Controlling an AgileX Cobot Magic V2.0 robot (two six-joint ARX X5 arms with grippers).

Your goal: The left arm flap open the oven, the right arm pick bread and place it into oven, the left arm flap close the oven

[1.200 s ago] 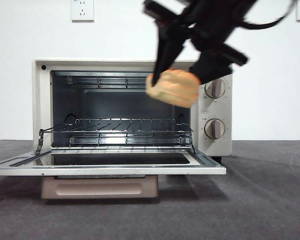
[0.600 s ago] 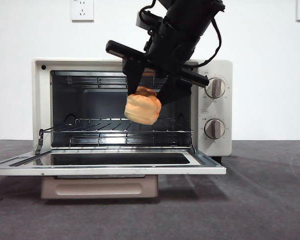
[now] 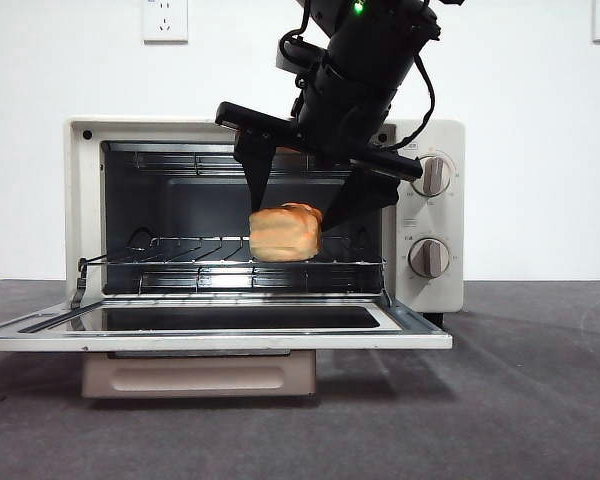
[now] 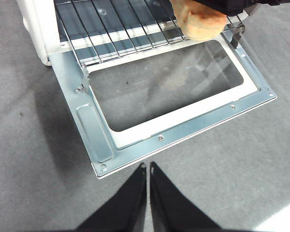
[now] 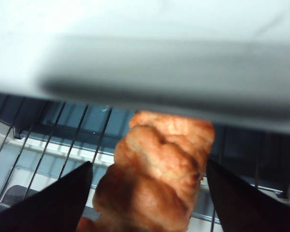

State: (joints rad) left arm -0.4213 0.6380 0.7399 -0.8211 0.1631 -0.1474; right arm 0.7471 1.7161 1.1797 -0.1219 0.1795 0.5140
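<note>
The right arm (image 3: 365, 70) comes down steeply from above, leaning in toward the mouth of the oven (image 3: 265, 215), with a small green light glowing near its top. Its right gripper (image 3: 305, 210) hangs just inside the open front, the two black jaws spread apart with the bread (image 3: 285, 232) between them; the loaf sits on the wire rack (image 3: 200, 262), right of its middle, and in the right wrist view there is a sliver of space between each jaw and the knobbly crust (so the jaws are open, not squeezing). The oven door (image 3: 215, 328) lies flapped down flat in front, its glass facing up. The left gripper (image 4: 148, 169) hovers out in front of that lowered door, above the grey table (image 3: 520, 400), well clear of the oven, its jaws pressed together with nothing in them.
</note>
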